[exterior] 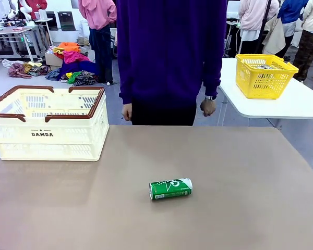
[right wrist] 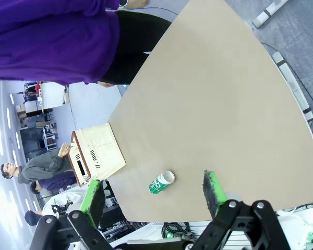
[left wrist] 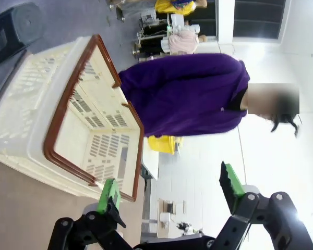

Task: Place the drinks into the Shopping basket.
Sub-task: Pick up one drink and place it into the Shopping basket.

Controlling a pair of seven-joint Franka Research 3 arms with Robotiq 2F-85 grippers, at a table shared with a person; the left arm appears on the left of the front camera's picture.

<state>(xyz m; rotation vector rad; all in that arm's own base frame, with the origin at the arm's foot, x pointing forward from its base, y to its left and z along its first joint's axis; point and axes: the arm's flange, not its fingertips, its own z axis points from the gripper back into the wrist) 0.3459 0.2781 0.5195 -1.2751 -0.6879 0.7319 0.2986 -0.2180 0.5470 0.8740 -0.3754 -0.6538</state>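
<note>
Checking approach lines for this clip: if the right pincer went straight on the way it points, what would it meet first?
Probably the green drink can with silver top, lying on the tan table, framed by the open right pincer; depth is unclear.

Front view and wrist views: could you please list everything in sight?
Slim metal drink can: one, green with silver top, lying on its side near the table's middle.
Large plastic lattice shopping basket: one, cream-white with brown rim handles, far left of the table.
Table: one, tan, bearing both.
Small plastic basket: one, bright yellow, on a white side table at far right.
Heap of clothes: one, mixed colours, on the floor behind.
Person: one, purple top, standing at the far edge.
Left gripper: one, black with green pads, open.
Right gripper: one, same colours, open.
</note>
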